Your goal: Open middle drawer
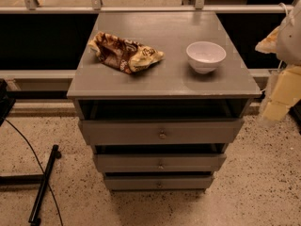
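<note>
grey cabinet top (169,76), tool (282,95) beyond right edge

grey middle drawer (141,163), yellowish gripper (278,101) at right

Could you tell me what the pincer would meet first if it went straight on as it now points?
The pincer, at the right edge beside the cabinet, points downward. It would probably meet the speckled floor first, right of the middle drawer, though depth is unclear.
</note>
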{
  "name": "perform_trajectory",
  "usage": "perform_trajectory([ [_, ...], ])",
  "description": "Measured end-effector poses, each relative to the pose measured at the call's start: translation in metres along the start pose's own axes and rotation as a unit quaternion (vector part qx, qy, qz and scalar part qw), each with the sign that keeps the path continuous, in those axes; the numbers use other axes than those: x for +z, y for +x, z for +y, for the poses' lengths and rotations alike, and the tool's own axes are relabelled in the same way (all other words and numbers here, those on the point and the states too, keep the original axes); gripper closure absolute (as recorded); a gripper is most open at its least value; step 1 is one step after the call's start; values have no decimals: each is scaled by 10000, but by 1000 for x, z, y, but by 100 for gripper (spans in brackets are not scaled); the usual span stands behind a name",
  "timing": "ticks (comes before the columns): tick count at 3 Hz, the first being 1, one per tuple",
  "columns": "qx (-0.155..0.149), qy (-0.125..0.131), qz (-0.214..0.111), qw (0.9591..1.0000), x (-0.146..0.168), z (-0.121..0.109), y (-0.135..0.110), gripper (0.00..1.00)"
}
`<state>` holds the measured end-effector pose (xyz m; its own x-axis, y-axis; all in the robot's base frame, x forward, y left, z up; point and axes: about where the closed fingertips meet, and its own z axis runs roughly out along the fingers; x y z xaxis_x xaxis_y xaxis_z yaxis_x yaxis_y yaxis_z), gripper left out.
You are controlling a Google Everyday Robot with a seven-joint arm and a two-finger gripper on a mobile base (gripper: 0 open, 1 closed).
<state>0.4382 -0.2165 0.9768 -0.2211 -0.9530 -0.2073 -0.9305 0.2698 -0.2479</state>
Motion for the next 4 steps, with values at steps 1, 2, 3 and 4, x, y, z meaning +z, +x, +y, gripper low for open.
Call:
perform_trajectory([
  [1,0,0,0,10000,0,0,0,0],
  [2,-158,116,-183,9996,12,2,-1,0],
  [3,-343,-13,-781,9964,63,32,12,0],
  [4,-337,147,-1062,9937,77,42,25,0],
])
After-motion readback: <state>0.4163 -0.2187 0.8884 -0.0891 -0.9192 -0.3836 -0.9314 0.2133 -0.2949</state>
